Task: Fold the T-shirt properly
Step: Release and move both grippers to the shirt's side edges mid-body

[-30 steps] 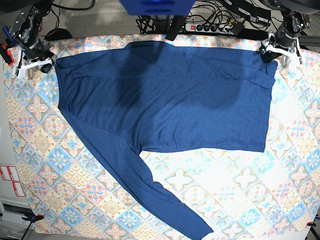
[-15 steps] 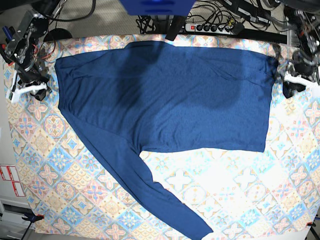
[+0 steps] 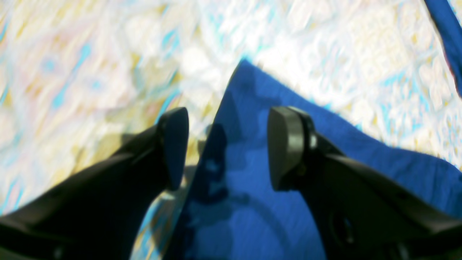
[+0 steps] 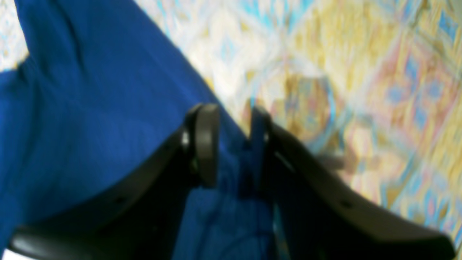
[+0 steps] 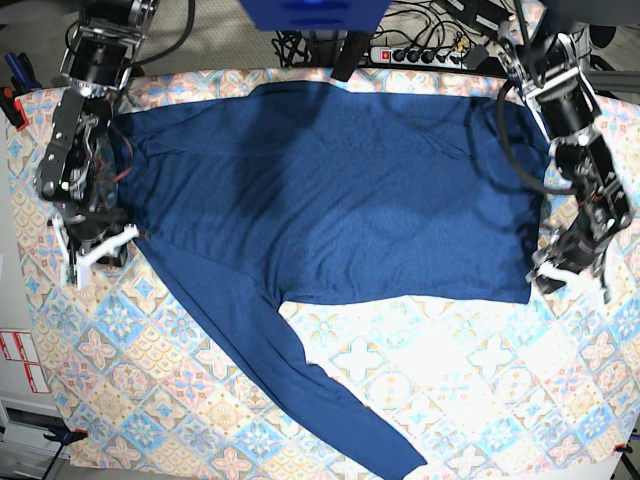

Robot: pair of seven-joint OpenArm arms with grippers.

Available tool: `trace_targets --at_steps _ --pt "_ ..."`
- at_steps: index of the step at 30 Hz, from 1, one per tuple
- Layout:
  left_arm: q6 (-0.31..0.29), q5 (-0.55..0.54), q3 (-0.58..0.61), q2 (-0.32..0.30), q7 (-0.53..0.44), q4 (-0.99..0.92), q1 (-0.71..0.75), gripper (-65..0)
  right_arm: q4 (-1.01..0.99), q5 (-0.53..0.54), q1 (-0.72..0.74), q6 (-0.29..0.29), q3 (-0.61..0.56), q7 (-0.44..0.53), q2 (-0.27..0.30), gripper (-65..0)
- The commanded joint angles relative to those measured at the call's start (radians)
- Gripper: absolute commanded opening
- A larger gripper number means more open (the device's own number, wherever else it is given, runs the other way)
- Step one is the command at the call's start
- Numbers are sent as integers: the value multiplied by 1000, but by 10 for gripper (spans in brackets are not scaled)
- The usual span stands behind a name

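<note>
T-shirt [image 3: 252, 202] fabric fills the lower middle of the left wrist view, a soft dark blue knit lying limp on the patterned cloth [image 3: 90, 65]; it should be light and floppy, drape from wherever it is lifted and slide easily, so a hem corner looks the sensible place to pinch. The left gripper [image 3: 227, 148] has its jaws about half open with nothing between them, and the shirt's pointed corner lies just ahead of the gap, one edge running back under the nearer pad. The picture is smeared, so whether the pads touch the cloth is unclear. In the right wrist view the shirt [image 4: 90, 108] lies left of and beneath the right gripper [image 4: 234, 144], whose jaws stand part-way apart — a strip of blue shows in the gap, yet the blur leaves it unsettled whether they pinch it or merely hover above. In the base view the shirt [image 5: 340, 190] is spread flat, one long sleeve trailing toward the near edge of the cloth [image 5: 480, 390]; the left gripper [image 5: 572, 272] sits at the lower hem corner, the right gripper [image 5: 95, 245] beside the far side edge — both too small for their jaws to be read, and the other sleeve cannot be made out.
</note>
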Motion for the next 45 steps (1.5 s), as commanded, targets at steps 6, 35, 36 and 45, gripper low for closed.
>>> trace_targets --at_steps 6,35,36,45 --pt "-4 94 47 -14 -168 -232 -135 -308 16 -36 36 1 -17 16 15 -500" --pt "-39 266 49 29 -378 -583 -189 -314 18 -31 33 1 -17 16 15 -499" --pt "-62 266 49 30 -367 -583 -186 -314 18 -31 33 1 -17 16 15 -499" --pt "-100 266 49 50 -358 -493 -126 -435 18 -31 33 1 -17 16 15 -499"
